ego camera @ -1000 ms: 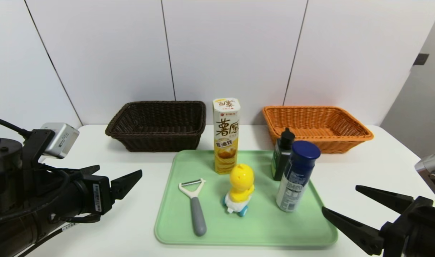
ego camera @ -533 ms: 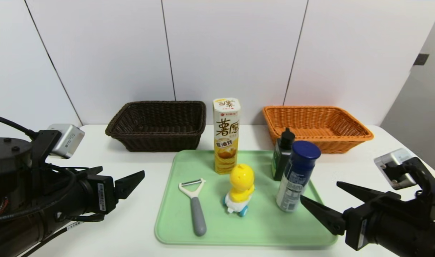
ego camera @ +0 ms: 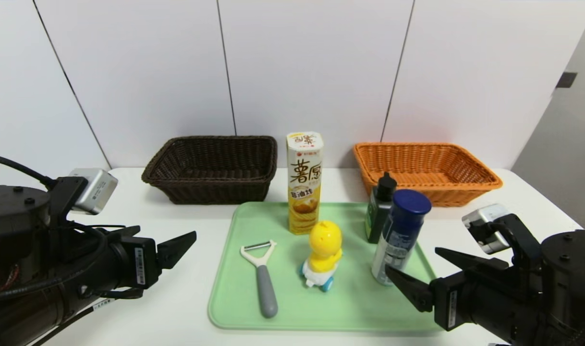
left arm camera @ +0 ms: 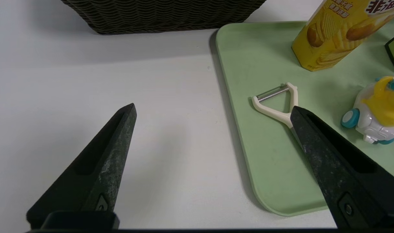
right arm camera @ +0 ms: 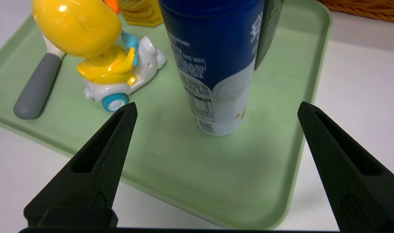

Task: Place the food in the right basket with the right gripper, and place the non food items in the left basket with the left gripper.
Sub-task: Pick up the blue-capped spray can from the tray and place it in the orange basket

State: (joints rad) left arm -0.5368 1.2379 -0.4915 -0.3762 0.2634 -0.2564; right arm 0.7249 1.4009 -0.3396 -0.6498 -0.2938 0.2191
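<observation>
Jaws wide apart on both grippers, right gripper (ego camera: 412,274) beside blue bottle (ego camera: 400,236), left gripper (ego camera: 170,242) near tray (ego camera: 350,307).

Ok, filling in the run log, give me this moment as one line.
right gripper: open, near blue-capped bottle on tray | left gripper: open, beside tray | both baskets empty

The right pincer (ego camera: 422,271) stands at the tray's (ego camera: 359,307) right front corner, arms spread, the blue-capped bottle (ego camera: 400,235) directly ahead of it and the dark bottle (ego camera: 379,207) behind that. To its left are the duck toy (ego camera: 322,254) and peeler (ego camera: 262,277); the snack box (ego camera: 304,182) is farther back. Behind the tray on the desk (ego camera: 504,216), the right basket (ego camera: 424,170) is ahead, the left basket (ego camera: 211,168) far left-ahead.
</observation>
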